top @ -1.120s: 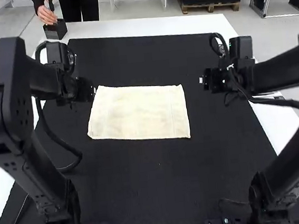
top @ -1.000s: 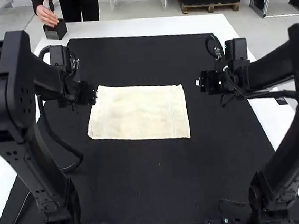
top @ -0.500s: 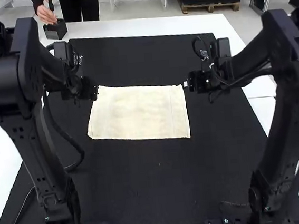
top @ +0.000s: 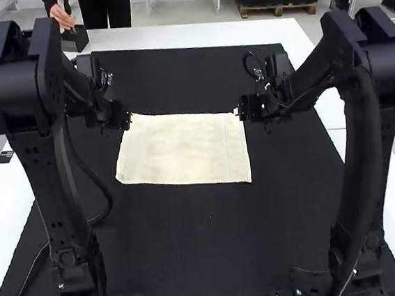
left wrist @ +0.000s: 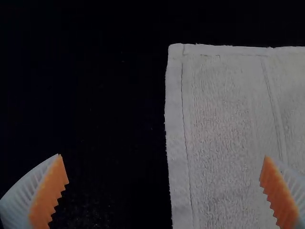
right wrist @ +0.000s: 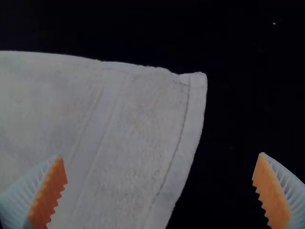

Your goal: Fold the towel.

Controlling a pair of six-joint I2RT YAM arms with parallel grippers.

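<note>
A cream towel (top: 182, 149) lies spread flat on a black mat (top: 214, 248) atop a white table (top: 242, 29), 2 robot arms flanking it in the high view. The cloth forms a rough rectangle, its long sides running left to right, its left side slanting outward toward the near corner, which is softly rounded. The left arm (top: 45, 169) reaches forward from the near side of the mat, its left gripper (top: 126, 120) at the towel's far left corner; across from it, the right arm (top: 366, 153) places its right gripper (top: 238, 111) at the far right corner. In the left wrist view, the 2 white, ribbed fingers of the left gripper (left wrist: 162, 156) are spread wide, their orange pads (left wrist: 50, 191) well apart and pinching nothing. The towel's hemmed side edge runs through the gap, with 1 finger overlapping the cloth and the other set against dark mat. The right wrist view offers a matching scene: the right gripper (right wrist: 160, 155) also has its 2 fingers parted, orange pads (right wrist: 47, 193) facing each other with nothing clamped between them. There, the towel's corner shows a stitched hem and a slightly wavy far edge, while the side edge curves through the gap between the fingers. Pale woven bands cross the terry surface near both side hems, and a black cable (top: 92, 175) loops beside the left arm.
</note>
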